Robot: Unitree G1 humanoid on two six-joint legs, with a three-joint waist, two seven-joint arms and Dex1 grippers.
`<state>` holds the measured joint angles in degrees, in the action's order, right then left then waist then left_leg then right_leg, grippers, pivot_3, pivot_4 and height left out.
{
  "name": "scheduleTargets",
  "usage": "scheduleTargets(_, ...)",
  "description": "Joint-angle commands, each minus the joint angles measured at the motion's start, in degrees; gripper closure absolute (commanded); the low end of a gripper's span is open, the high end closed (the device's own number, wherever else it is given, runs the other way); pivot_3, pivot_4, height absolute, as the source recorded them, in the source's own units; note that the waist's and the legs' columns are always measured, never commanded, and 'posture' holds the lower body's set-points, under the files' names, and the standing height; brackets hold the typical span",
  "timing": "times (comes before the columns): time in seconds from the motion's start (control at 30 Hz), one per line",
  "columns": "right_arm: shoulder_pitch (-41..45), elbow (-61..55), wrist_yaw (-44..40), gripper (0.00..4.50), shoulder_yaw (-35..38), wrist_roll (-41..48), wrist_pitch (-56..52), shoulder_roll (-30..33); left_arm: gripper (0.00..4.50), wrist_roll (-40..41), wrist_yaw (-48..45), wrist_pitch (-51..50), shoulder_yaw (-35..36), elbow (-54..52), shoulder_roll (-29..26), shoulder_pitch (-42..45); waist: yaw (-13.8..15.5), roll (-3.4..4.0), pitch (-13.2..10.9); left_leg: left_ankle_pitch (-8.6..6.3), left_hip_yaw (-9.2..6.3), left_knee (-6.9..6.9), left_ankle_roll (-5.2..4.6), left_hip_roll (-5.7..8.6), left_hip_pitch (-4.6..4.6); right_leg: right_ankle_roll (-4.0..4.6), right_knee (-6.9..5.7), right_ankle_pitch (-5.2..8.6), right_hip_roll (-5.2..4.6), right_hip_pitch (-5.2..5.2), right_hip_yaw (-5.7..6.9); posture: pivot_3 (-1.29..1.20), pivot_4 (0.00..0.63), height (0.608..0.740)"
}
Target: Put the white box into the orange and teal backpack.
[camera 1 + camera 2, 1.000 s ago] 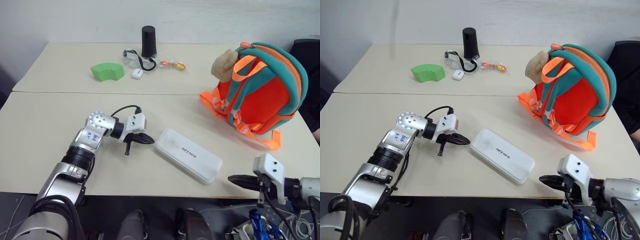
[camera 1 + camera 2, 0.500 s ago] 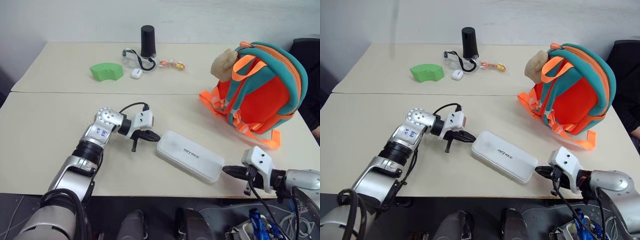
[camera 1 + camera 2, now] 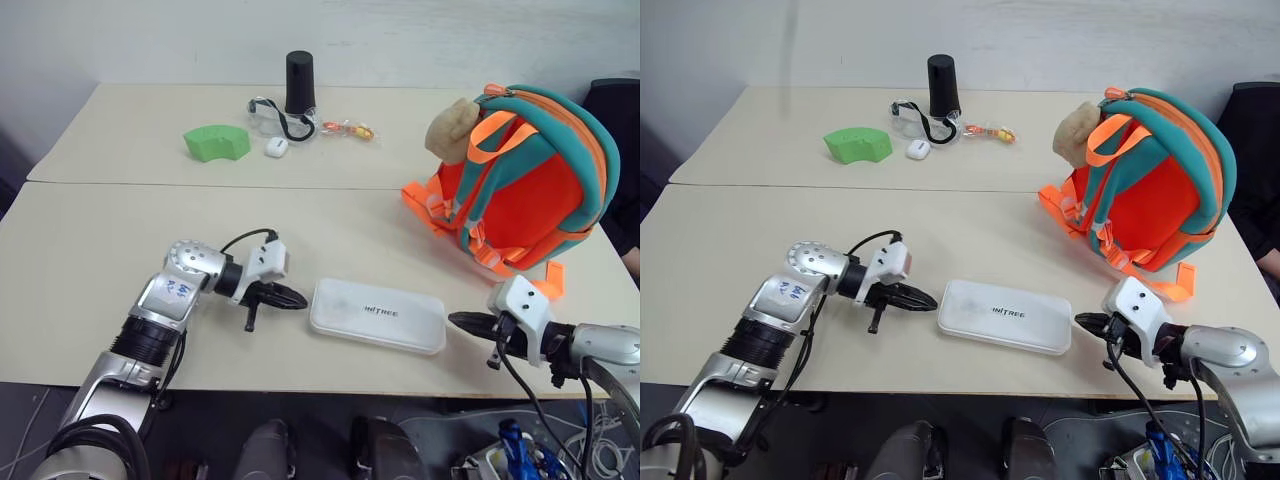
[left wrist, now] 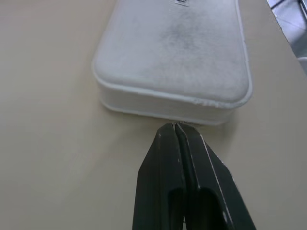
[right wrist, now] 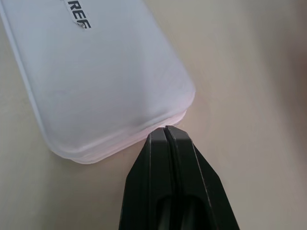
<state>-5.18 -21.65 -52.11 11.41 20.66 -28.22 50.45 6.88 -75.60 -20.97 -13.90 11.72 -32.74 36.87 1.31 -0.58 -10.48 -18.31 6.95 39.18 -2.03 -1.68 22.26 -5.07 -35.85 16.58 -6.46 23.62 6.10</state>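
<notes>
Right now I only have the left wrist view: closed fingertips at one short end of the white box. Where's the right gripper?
Observer: The right gripper is at the opposite short end of the white box, fingers shut, aimed at its corner.
Operator: Backpack?
Observer: The orange and teal backpack stands upright on the table, beyond the box on the robot's right, straps toward the robot.
Operator: Anything crowding the box?
Observer: No. The green block, black cylinder and goggles sit at the table's far side.
</notes>
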Motion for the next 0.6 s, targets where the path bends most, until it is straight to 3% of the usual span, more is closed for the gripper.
scheduleTargets(0.03, -0.1, 0.8, -1.7, 4.5, 0.5, -0.9, 2.4, 1.7, 3.61, 9.8, 1.1, -21.0, 6.9, -4.1, -1.9, 0.6, 0.0, 0.0, 0.0, 0.0, 0.0, 0.0, 0.0, 0.0, -0.01, 0.0, -0.01, 0.0, 0.01, 0.0, 0.02, 0.0, 0.15, 0.74)
scheduleTargets(0.17, 0.5, 1.7, -2.4, 4.5, -0.9, -2.2, 3.8, 1.8, 2.52, 18.7, 2.9, -40.7, 10.2, -8.3, -2.8, 0.8, -0.1, 0.0, 0.0, 0.01, -0.01, 0.0, 0.01, -0.02, 0.0, -0.01, -0.08, 0.01, 0.06, -0.01, 0.01, 0.0, 0.15, 0.74)
scheduleTargets(0.37, 0.9, 1.8, -2.6, 4.5, -2.5, -3.2, 4.8, 1.4, 0.61, 23.2, 10.3, -59.0, 10.4, -9.1, -2.3, 2.6, 0.0, 0.0, 0.0, 0.03, -0.03, 0.0, 0.05, 0.01, -0.02, -0.02, -0.08, 0.01, 0.04, -0.03, -0.12, 0.0, 0.15, 0.74)
scheduleTargets(0.6, 1.2, 1.5, -2.2, 4.5, -4.3, -4.6, 5.6, 1.0, 0.61, 22.7, 18.5, -63.7, 8.0, -4.2, 0.9, 5.3, 0.0, 0.0, 0.0, 0.05, -0.03, 0.0, 0.09, 0.02, -0.03, -0.01, -0.07, 0.01, 0.05, -0.03, -0.13, 0.0, 0.15, 0.74)
